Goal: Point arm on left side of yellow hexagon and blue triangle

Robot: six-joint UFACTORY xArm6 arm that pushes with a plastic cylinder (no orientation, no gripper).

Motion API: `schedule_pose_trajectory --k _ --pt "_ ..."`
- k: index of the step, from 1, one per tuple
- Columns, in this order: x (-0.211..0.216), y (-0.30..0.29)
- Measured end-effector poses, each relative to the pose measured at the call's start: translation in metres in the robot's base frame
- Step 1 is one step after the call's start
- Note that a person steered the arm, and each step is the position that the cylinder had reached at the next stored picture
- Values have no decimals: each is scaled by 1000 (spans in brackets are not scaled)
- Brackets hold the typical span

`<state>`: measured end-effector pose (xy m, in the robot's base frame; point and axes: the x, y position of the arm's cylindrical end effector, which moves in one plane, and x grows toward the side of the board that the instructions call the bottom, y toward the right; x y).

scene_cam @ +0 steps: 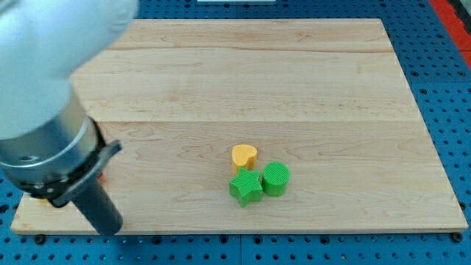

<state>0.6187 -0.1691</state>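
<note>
— Where are you?
— My tip sits bare at the board's bottom-left corner, touching nothing.
— The yellow hexagon, the blue triangle?
— Only the hexagon's yellow edge shows; I'm searching. Otherwise only a yellow heart, green star, green cylinder, and a partly hidden red object.

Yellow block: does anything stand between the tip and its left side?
Nothing visible does. My tip sits at the view's bottom left, and only bare wood lies between it and the yellow block. The green star and green cylinder sit below it, off that path. No blue triangle shows.
</note>
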Motion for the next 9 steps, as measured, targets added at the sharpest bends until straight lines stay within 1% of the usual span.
schedule_pose_trajectory --k 1,3,5,7,9 --pt "-1 -39" --pt "-6 -135" --pt "-15 -135" --pt "-69 -135" --pt "-65 -96"
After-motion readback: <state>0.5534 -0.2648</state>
